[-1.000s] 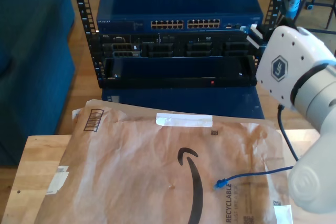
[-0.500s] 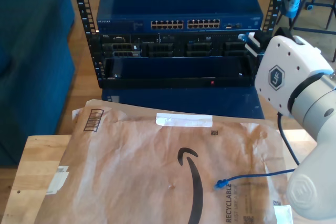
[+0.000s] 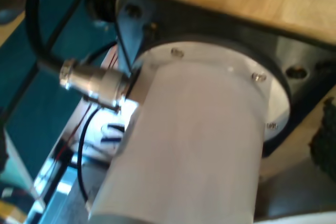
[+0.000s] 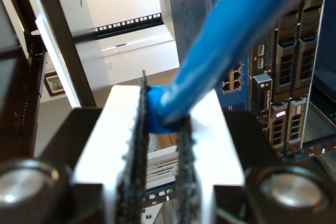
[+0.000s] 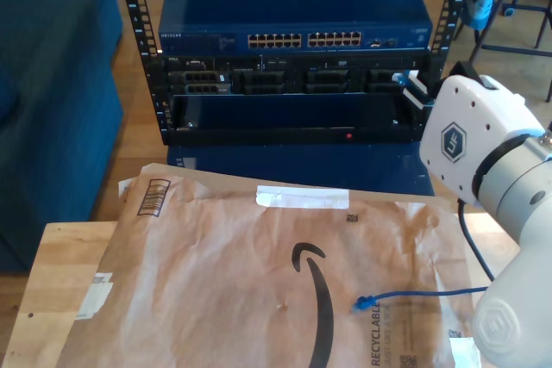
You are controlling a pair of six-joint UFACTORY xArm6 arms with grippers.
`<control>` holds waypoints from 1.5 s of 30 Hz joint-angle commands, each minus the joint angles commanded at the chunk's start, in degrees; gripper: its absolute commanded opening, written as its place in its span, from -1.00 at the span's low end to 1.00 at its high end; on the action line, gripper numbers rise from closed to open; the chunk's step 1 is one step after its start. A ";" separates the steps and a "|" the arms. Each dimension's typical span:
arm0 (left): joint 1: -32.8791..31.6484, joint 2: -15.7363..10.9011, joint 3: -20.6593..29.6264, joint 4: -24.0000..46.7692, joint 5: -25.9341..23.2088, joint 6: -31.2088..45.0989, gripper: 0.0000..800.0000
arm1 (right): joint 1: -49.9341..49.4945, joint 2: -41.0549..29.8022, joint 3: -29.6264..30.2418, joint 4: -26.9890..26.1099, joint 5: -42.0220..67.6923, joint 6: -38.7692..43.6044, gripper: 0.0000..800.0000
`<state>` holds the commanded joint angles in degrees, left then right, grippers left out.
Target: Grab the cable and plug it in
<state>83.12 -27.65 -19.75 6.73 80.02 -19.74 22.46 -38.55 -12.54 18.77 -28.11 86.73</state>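
The blue cable [image 4: 231, 40] is pinched between the ribbed pads of my second gripper [image 4: 161, 115], which is shut on it, with a rack of equipment ports straight ahead. In the exterior view my second gripper [image 5: 412, 85] is at the rack's right end, level with the server row under the blue switch [image 5: 293, 39]. From under the arm the cable [image 5: 423, 291] runs across the brown envelope and ends in a loose blue plug [image 5: 362, 302]. I cannot see the plug at the gripped end.
A brown paper envelope [image 5: 241, 282] covers most of the wooden table [image 5: 60, 273]. Black rack posts [image 5: 131, 6] frame the switch and servers. A blue sofa [image 5: 43, 84] is at the exterior view's left. The first wrist view looks at a white arm link [image 3: 194, 145] and its black base plate [image 3: 294, 61].
My second gripper has come down from the switch row to the server row at the rack's right end. The cable on the envelope has shifted slightly.
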 joint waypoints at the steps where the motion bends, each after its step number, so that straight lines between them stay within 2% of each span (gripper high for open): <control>1: 0.00 -1.85 1.49 0.00 -1.49 0.88 1.00 | -0.09 0.00 -0.09 0.00 0.00 0.00 -0.99; 3: 0.09 -4.92 3.78 -0.09 -3.52 3.25 1.00 | 0.00 0.00 0.00 0.00 0.00 0.00 -0.99; 4: 0.18 -5.63 4.31 -0.18 -3.87 4.04 1.00 | 0.00 0.00 0.00 0.00 0.00 0.00 -1.00; 9: 3.43 -5.80 4.40 -0.09 -3.96 5.27 1.00 | -0.09 -0.18 0.88 0.00 0.00 0.00 -0.99; 12: 6.59 -5.80 6.07 0.00 -4.13 7.21 1.00 | -0.09 -0.26 1.14 0.00 0.09 0.00 -0.99; 15: 7.03 -5.80 7.12 0.00 -4.57 8.00 1.00 | 0.00 -0.26 1.23 0.00 0.18 0.00 -0.99; 17: 7.03 -5.63 9.41 0.00 -7.56 9.32 1.00 | -0.09 -0.35 1.23 0.00 0.18 0.00 -1.00; 20: 7.12 -5.19 15.65 -0.09 -18.90 10.11 1.00 | 0.00 -0.44 1.23 0.00 0.44 0.00 -1.00; 21: 7.30 -5.19 15.65 -0.26 -20.31 10.81 1.00 | 0.00 -0.35 1.14 -0.18 0.62 0.00 -1.00; 25: 10.29 -5.01 15.74 -0.35 -20.48 12.66 1.00 | 0.09 0.26 0.70 -0.53 1.58 0.00 -1.00; 32: 10.46 -4.66 15.65 -0.44 -20.31 12.66 1.00 | 0.18 0.35 -2.20 -0.62 4.48 0.00 -1.00; 38: 10.46 -4.48 15.65 -0.44 -20.31 12.66 1.00 | 0.26 0.62 -0.88 -0.35 6.07 0.09 -1.00; 45: 10.46 -4.48 15.65 -0.44 -20.31 12.66 1.00 | 0.18 4.84 -0.62 0.44 5.36 0.79 -1.00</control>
<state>93.58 -32.13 -4.10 6.29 59.71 -7.08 22.64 -33.71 -13.15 19.21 -22.75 87.52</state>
